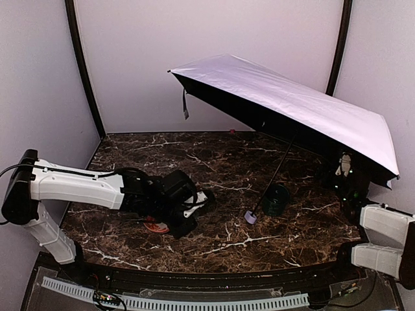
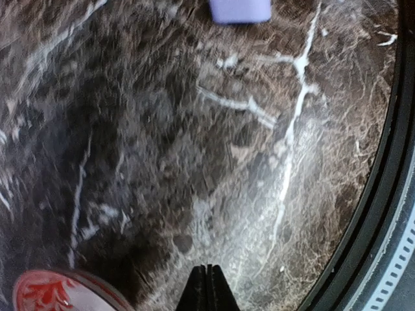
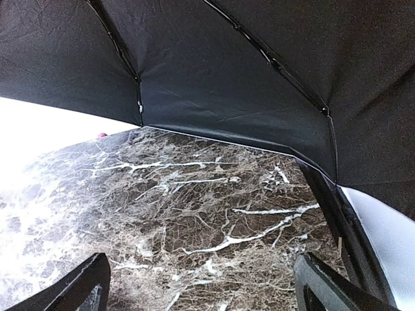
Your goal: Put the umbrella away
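The umbrella (image 1: 292, 110) stands open and tilted, its canopy spreading just above the right gripper (image 3: 201, 272), whose 2 fingers are spread wide and hold nothing, with bare table (image 3: 194, 194) ahead of them. The shaft (image 1: 279, 172) slants down toward the left gripper (image 2: 207, 288), whose 2 fingers are pressed together on nothing. The bowl (image 2: 55, 291) sits close at their left, the mug (image 1: 277, 199) far ahead. The handle (image 2: 239, 10) rests on the table well ahead, just short of the mug. This looks like the first reach: open the left fingers before arriving, close squarely across the handle, and steer clear of the mug.
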Controlling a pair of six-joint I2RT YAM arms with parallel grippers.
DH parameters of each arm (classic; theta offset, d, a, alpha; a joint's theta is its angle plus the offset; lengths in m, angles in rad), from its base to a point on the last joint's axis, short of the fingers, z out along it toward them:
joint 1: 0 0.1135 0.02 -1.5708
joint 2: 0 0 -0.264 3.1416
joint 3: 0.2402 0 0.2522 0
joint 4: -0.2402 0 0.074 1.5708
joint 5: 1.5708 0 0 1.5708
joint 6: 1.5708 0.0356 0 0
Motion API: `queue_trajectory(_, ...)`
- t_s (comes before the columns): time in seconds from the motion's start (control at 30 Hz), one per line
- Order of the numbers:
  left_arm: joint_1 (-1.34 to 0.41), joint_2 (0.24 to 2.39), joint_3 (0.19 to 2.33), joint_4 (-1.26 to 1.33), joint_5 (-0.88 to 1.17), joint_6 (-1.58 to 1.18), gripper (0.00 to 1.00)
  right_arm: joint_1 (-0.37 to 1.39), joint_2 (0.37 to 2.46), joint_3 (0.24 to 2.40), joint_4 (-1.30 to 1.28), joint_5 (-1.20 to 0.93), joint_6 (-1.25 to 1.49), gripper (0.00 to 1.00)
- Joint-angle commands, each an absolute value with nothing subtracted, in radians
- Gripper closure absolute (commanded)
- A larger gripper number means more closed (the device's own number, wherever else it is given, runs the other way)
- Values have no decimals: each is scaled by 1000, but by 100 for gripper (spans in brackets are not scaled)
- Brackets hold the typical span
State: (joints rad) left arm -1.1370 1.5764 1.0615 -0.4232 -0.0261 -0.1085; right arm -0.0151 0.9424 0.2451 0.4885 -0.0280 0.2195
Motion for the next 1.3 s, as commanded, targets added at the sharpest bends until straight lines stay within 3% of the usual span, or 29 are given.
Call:
queue_trajectory(0.0, -1145, 1609, 1045, -654, 20, -268, 100, -10, 924, 256, 510, -37, 230, 1)
queue_trajectory(0.57, -1170, 1715, 980, -772, -109, -332, 100, -11, 942, 265, 512, -51, 227, 1)
queue_trajectory(1.27, -773, 1740, 884, -574, -208, -272, 100, -11, 940, 256, 545, -56, 224, 1)
